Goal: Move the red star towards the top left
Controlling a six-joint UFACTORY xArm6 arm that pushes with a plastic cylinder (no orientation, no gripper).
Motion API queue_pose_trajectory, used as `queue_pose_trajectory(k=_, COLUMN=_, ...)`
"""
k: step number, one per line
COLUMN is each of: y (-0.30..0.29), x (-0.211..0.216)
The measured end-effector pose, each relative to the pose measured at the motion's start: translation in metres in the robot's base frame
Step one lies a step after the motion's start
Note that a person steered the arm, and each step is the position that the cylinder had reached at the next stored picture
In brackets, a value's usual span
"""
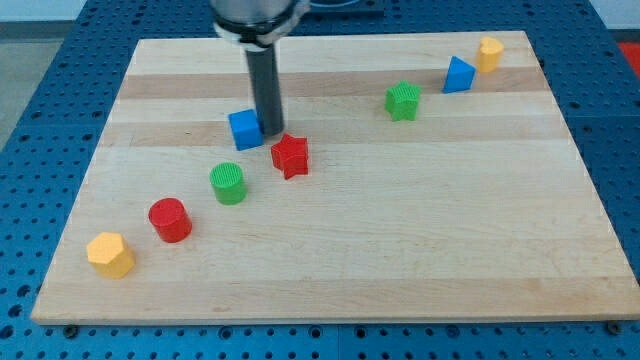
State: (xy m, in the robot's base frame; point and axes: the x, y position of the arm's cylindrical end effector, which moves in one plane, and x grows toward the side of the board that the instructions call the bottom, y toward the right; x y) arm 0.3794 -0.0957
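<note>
The dark rod's tip [272, 133], holding nothing, sits between blue cube [244, 129] and red plastic star [290, 155]; it likely must circle behind the star first.

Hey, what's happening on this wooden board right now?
A robot arm's dark rod is pushing blocks around a wooden board. My tip sits between the blue cube and the red star, just above and left of the star. The star lies near the board's middle, so it has not yet reached the top left. The other blocks lie untouched.
</note>
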Motion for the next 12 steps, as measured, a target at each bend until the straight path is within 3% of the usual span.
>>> queue_pose_trajectory(k=3, y=-0.109, x=0.0)
queue_pose_trajectory(k=4, y=-0.096, x=0.0)
queue_pose_trajectory(k=9, y=0.119, x=0.015)
queue_pose_trajectory(k=10, y=0.121, x=0.055)
queue_pose_trajectory(k=12, y=0.079, x=0.071)
